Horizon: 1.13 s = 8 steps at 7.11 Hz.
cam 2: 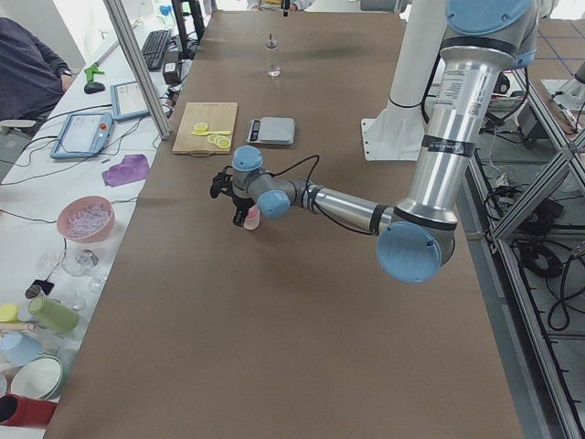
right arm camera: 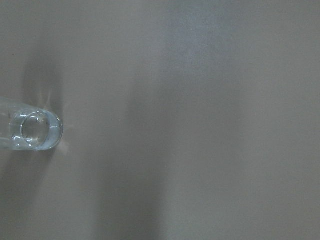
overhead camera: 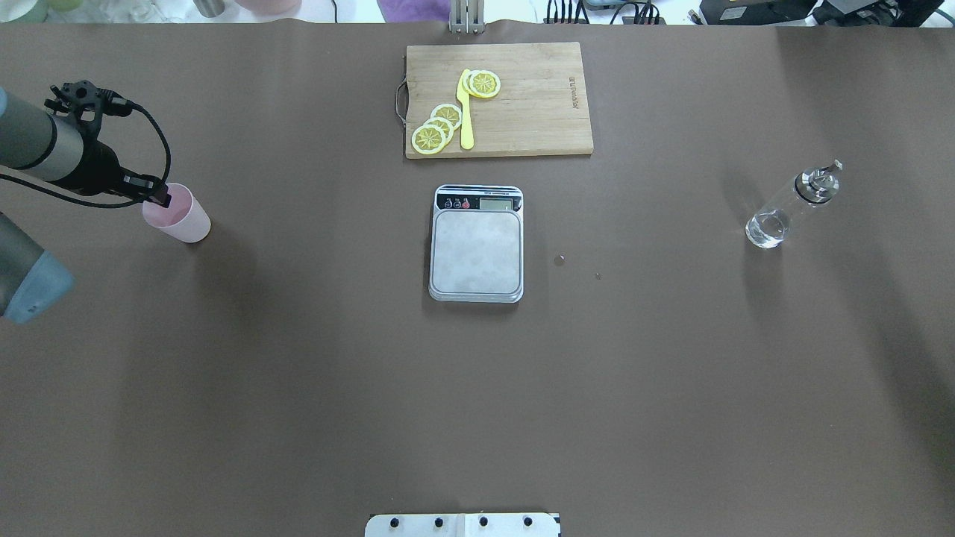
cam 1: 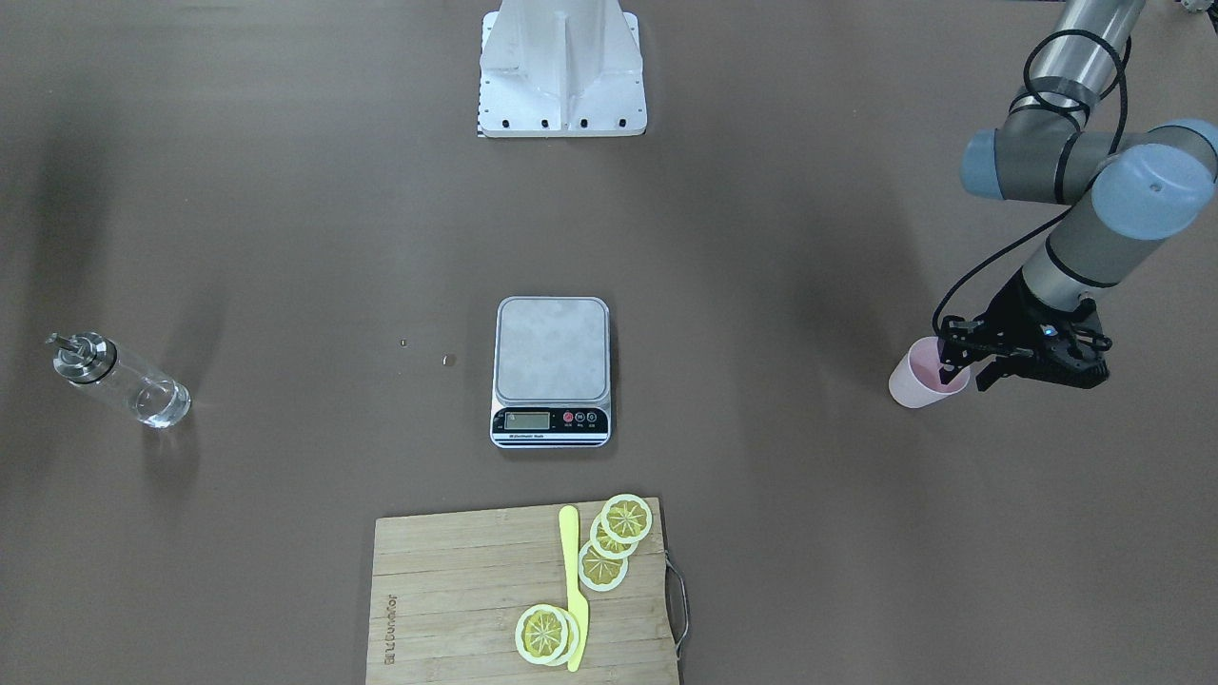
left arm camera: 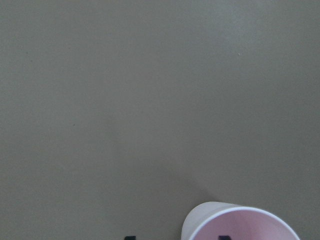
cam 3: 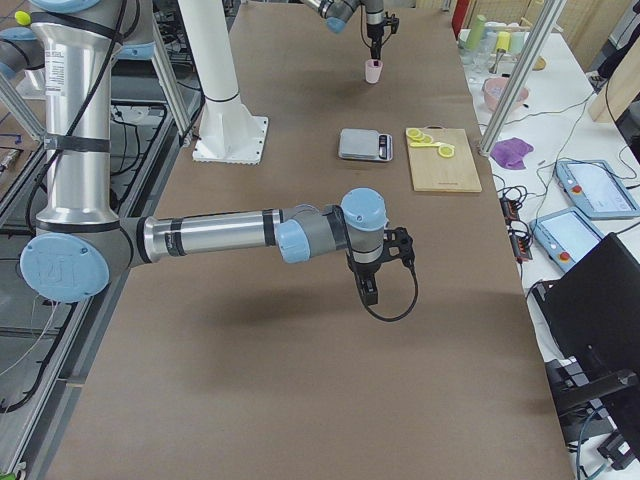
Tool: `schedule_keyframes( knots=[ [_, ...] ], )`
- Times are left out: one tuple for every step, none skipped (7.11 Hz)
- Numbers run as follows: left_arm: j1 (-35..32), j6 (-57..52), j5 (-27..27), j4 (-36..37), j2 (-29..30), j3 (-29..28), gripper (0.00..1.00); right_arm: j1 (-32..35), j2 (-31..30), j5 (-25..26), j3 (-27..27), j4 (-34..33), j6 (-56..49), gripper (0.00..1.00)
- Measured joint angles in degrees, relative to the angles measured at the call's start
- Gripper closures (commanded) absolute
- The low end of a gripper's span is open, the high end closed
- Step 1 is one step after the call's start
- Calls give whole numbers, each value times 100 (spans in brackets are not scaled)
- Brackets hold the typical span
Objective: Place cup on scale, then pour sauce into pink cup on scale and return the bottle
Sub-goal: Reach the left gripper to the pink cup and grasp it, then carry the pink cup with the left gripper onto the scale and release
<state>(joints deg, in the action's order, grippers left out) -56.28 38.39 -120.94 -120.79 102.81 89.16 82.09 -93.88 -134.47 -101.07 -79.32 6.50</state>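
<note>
The pale pink cup (cam 1: 915, 382) stands upright on the brown table, far to the robot's left of the scale (cam 1: 552, 354); it also shows in the overhead view (overhead camera: 184, 218). My left gripper (cam 1: 966, 369) is open, with one finger inside the cup's mouth and one outside, astride its wall. In the left wrist view the cup's rim (left arm camera: 240, 222) is at the bottom edge. The glass bottle (cam 1: 119, 379) with the metal spout stands upright far on the other side (overhead camera: 787, 212). My right gripper (cam 3: 367, 290) shows clearly only in the exterior right view, so I cannot tell whether it is open or closed.
A wooden cutting board (cam 1: 457, 590) with lemon slices (cam 1: 614, 538) and a yellow knife (cam 1: 574, 590) lies beyond the scale, away from the robot. The robot's white base (cam 1: 561, 71) is at the near edge. Two small specks (cam 1: 449, 360) lie beside the scale.
</note>
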Motion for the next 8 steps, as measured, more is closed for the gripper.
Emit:
schedule_keyframes(
  knots=[
    [1,5,-13,51,9,149,100,0,1,0,0,-2,0,0],
    [0,28,-37,240,77,332,100,0,1,0,0,-4,0,0],
    [0,49,-50,755,305,575,100,0,0,0,5,-4,0,0],
    [13,151,-47,1461,682,836,100,0,-4,0,10,-5,0,0],
    [112,462,-28,2193,1169,1086,100,0,-7,0,17,-5,0,0],
    [376,933,63,2641,1624,1229,100,0,-7,0,21,-4,2,0],
    [754,1443,288,2825,2020,1259,100,2,-10,0,27,-4,6,0],
    [1148,1863,573,2878,2391,1180,100,3,-16,0,29,-4,33,0]
  ],
)
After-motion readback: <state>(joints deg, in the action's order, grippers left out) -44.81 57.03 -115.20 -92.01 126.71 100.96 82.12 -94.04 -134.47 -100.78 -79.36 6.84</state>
